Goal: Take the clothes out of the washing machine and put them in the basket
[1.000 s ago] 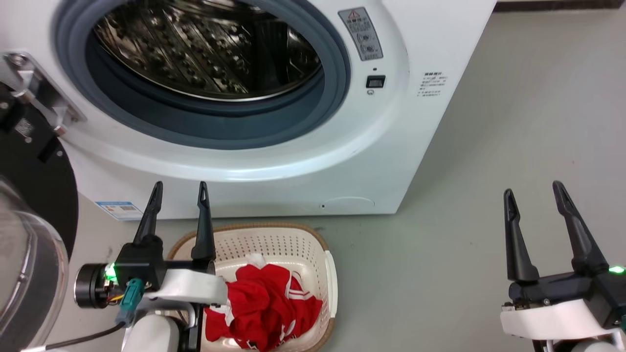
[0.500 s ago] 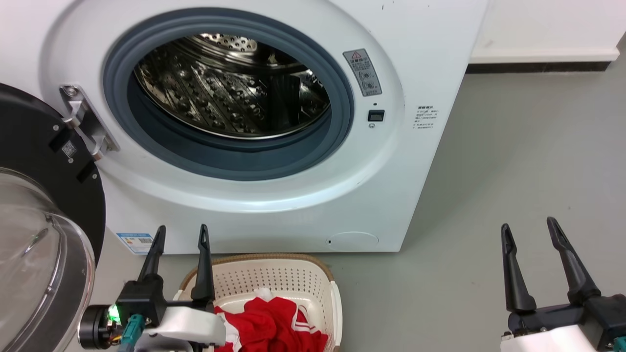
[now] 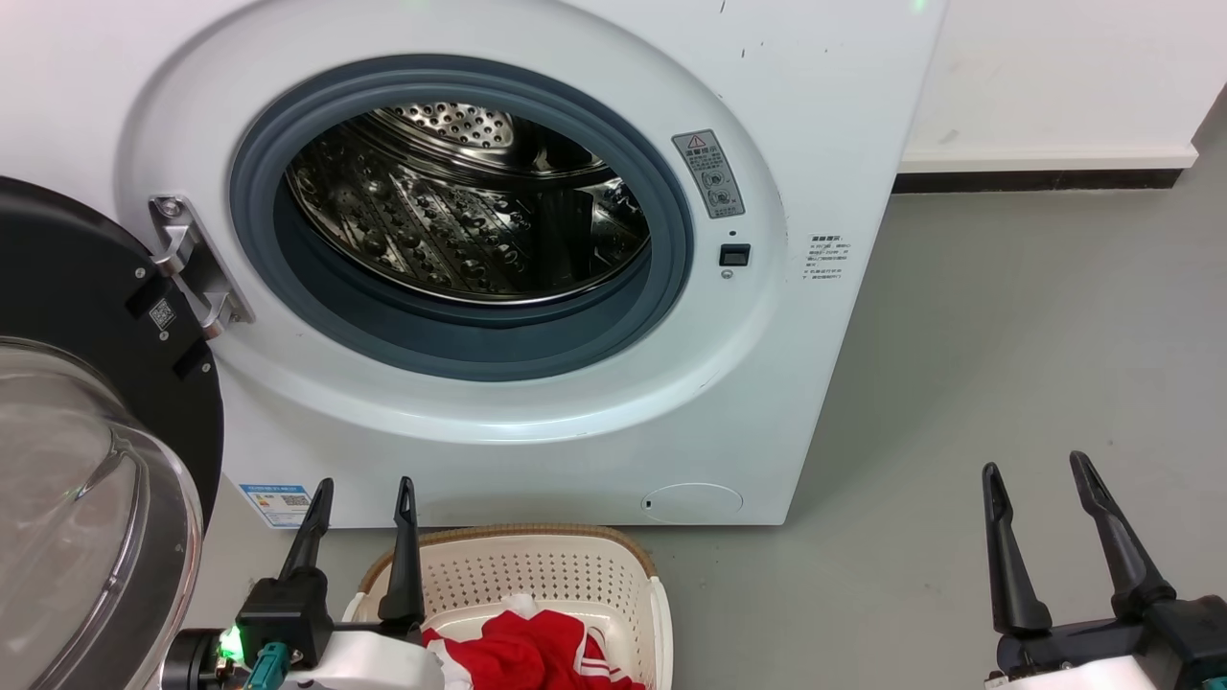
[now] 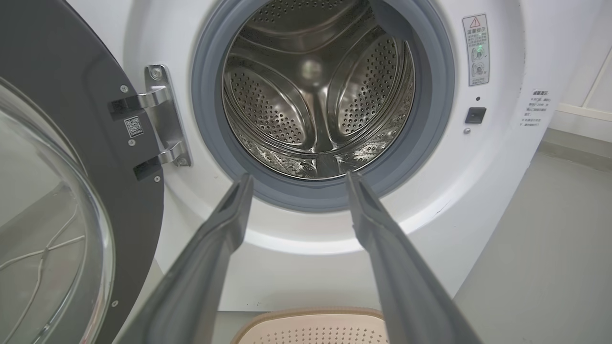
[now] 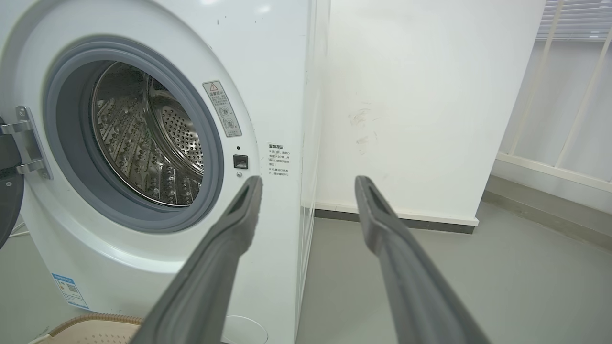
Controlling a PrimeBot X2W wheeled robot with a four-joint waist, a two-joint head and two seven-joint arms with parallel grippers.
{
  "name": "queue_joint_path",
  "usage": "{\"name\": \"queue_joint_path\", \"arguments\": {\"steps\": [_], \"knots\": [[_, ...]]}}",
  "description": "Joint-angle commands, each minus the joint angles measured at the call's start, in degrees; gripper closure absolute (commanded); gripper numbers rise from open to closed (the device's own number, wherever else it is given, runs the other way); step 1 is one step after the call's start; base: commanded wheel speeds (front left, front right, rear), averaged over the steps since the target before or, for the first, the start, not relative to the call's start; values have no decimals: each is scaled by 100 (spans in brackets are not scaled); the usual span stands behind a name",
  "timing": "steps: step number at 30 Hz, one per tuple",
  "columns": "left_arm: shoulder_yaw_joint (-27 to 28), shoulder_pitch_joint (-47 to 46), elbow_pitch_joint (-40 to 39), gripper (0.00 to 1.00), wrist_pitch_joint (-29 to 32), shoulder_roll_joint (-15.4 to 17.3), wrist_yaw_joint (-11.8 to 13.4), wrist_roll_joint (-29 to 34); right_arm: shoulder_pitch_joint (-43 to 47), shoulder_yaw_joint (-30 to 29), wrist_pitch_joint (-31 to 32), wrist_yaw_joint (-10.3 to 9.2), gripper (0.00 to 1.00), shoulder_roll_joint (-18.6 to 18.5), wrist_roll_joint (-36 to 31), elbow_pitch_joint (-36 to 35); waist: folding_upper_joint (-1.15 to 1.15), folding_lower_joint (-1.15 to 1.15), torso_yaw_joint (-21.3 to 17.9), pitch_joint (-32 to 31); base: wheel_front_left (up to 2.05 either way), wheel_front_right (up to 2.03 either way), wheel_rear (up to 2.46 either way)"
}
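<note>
Loosely crumpled red clothes [image 3: 537,654], white stripes, in cream perforated basket [image 3: 561,575], left jaws and right jaws spread.

The washing machine [image 3: 824,115] carries a grey warning sticker [image 3: 707,173] with a red triangle, a block of small print [image 3: 825,257] too tiny to read, and a blue label [image 3: 284,504]. Its door [image 3: 57,268] bears a square code sticker [image 3: 163,313].

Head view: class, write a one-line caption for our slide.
Washing machine, door open, steel drum empty; red clothes lie in the cream basket, left gripper and right gripper open, holding nothing.
</note>
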Motion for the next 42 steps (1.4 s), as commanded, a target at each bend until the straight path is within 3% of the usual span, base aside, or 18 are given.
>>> {"name": "queue_joint_path", "arguments": {"steps": [1,11,12,19,42], "knots": [[18,33,12,0,-14,-9,-28,20,74,-2,-13,-4,0,1,14,7,0,0,1,1,0,0,0],[23,57,28,0,-14,-14,-8,34,63,9,-13,-4,0,1,35,19,0,0,-3,-4,0,0,0],[16,16,31,100,0,-7,5,31,15,12,0,0,100,0,26,14,0,0,-2,-5,0,0,0],[13,110,350,100,70,-14,-3,-68,31,38,19,0,100,11,156,296,0,0,-1,-6,0,0,0],[227,-166,461,100,675,-13,-206,-2633,-422,104,477,-1,100,-152,2982,828,0,0,21,-20,0,0,0]]}}
